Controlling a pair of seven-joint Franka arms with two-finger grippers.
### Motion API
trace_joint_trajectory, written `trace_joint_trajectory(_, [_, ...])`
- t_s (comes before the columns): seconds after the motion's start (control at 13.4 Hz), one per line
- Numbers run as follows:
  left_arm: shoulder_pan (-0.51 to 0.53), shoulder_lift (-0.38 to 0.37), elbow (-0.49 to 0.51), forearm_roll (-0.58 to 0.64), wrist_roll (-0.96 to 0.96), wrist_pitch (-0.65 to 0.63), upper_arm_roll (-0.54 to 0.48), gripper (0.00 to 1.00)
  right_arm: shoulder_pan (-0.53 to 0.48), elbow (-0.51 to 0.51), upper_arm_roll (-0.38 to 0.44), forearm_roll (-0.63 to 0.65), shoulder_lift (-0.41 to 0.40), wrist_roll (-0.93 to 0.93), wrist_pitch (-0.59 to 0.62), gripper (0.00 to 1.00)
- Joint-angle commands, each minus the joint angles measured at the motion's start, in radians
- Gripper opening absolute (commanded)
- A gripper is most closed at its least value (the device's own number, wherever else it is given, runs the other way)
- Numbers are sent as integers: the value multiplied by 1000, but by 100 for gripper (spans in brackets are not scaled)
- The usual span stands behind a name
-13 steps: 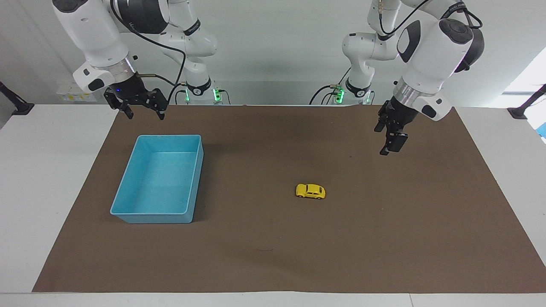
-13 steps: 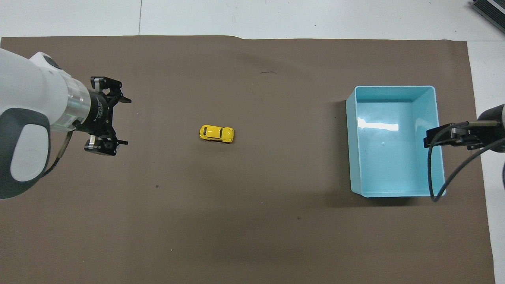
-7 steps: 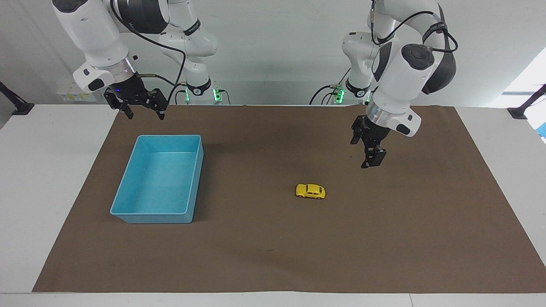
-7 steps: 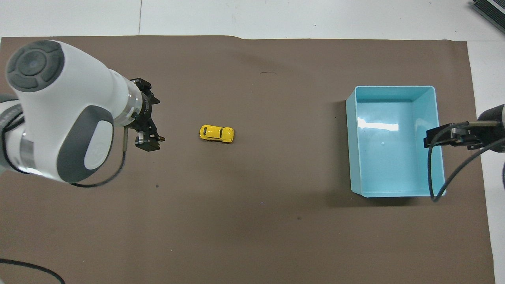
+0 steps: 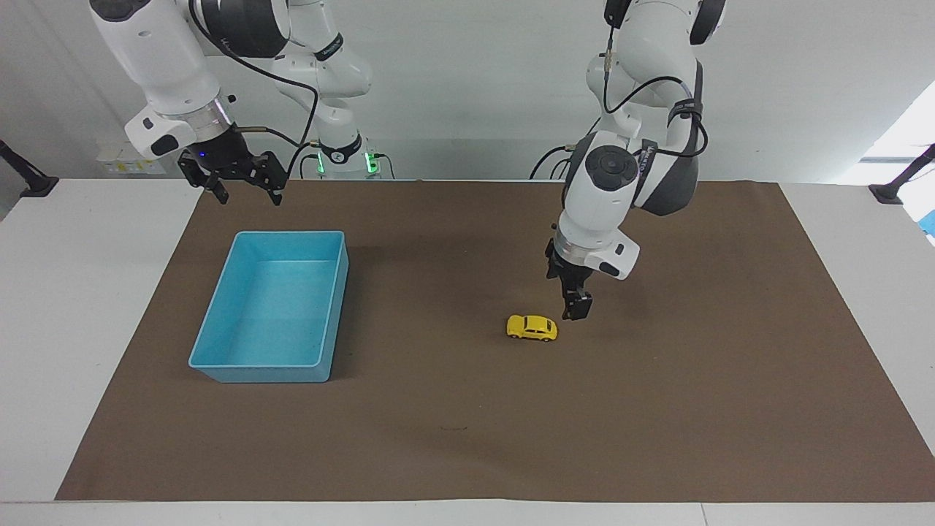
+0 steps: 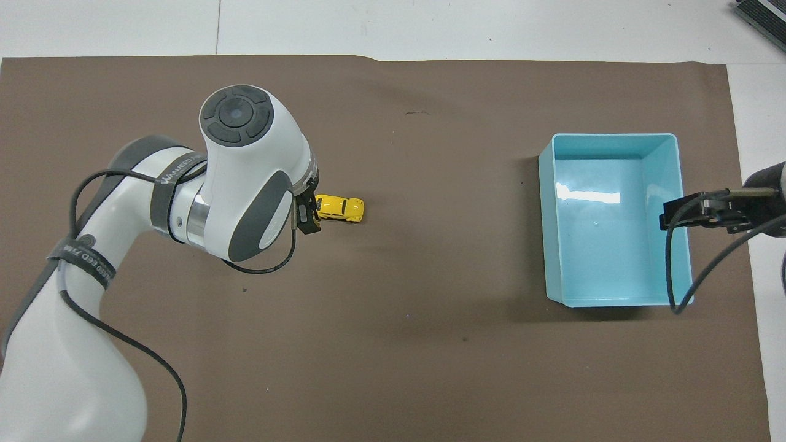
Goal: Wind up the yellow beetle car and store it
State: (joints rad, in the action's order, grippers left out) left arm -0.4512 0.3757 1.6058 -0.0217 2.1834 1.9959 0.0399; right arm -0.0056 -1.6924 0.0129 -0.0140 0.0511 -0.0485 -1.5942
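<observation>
I have the left tool (image 5: 575, 307) over the brown paper mat (image 5: 657, 409), just beside the small bright yellow beetle-shaped toy car (image 5: 532, 328), on the side of the car toward the left arm's end of the tabletop. From the facing camera the tool tip hangs well above the mat, next to one end of the car, and I see a sliver of mat between them, so I read them as apart. From overhead, the white wrist covers most of the tool and only its dark tip (image 6: 305, 215) peeks out against the car (image 6: 339, 208). Its fingers are spread wide.

The car stands on its wheels near the middle of the mat, lengthwise along the tabletop, well apart from the light blue rectangular plastic bin (image 5: 272, 307), which sits toward the right arm's end.

The right arm waits: its right tool (image 5: 234, 175) hangs spread wide above the mat's edge, over the bin's side toward the right arm's end of the tabletop.
</observation>
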Motion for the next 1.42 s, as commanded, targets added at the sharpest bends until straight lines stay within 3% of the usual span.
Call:
trace_joint_trajectory(0.0, [-23,41,-18,14,16,38,-15,100,-7,-29,-1,-12,23,22,-24,100])
trace_joint_trajectory(0.22, [-52,132,-9,14,12,105,-15,100,-7,-29,-1,-12,23,22,-24,100])
trace_joint_trajectory(0.82, [-33,132,57,11,-16,199,-15,100,-7,-29,-1,-12,23,22,-24,100])
trace_joint_trajectory(0.9, [-35,132,57,11,-19,196,-14,80,-7,-29,-1,-12,23,22,-24,100])
trace_joint_trajectory(1.12, [-35,131,59,11,-43,195,-14,6,-7,-29,-1,-12,23,22,-24,100])
trace_joint_trajectory(1.2, [-35,127,69,11,-104,196,-14,0,-7,-29,-1,-12,23,22,-24,100])
trace_joint_trajectory(1.34, [-30,124,80,2,-131,201,-14,0,-7,-29,-1,-12,23,22,-24,100])
